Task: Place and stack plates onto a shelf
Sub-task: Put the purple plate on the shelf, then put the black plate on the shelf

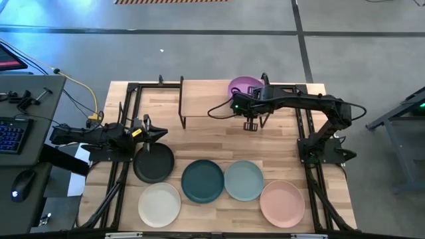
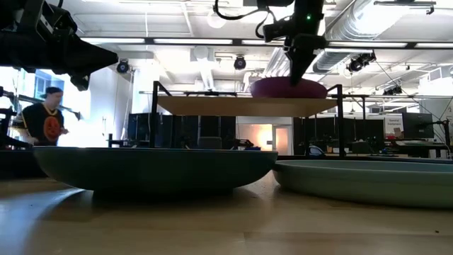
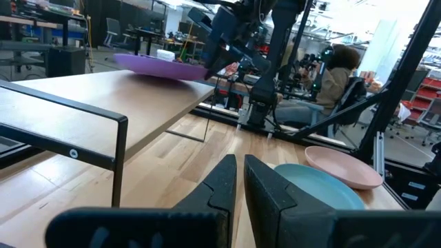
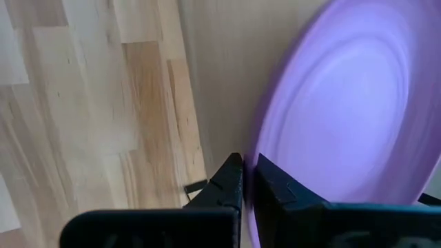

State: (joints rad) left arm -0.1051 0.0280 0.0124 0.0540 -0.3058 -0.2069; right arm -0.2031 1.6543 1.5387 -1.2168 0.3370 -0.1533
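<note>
1. Five plates lie on the counter (image 1: 199, 136) in front of the shelf (image 1: 206, 98): the black plate (image 1: 154, 164) at the left, the dark teal plate (image 1: 202, 180) and the pale blue-green plate (image 1: 244, 180) side by side in the middle, the cream-white plate (image 1: 159, 204) nearer the front edge, and the pink plate (image 1: 282, 202) at the front right.
2. The purple plate (image 1: 240, 86) sits on the right part of the shelf, near its back edge; the left part of the board is bare wood.
3. Black metal posts rise at the shelf's corners, and one post stands just beside the purple plate in the low view.
4. The right gripper (image 4: 247, 172) is at the purple plate's rim with its fingers pressed close, pinching the edge, as the right wrist view shows. The right arm reaches from its base at the counter's right side across to the shelf.
5. The left gripper (image 3: 238, 180) hovers over the black plate's far edge, fingers nearly pressed together and holding nothing. The left arm stretches low from the left side.
6. A person (image 2: 44, 120) stands in the room behind, and another sits beyond the counter (image 3: 337, 72).
</note>
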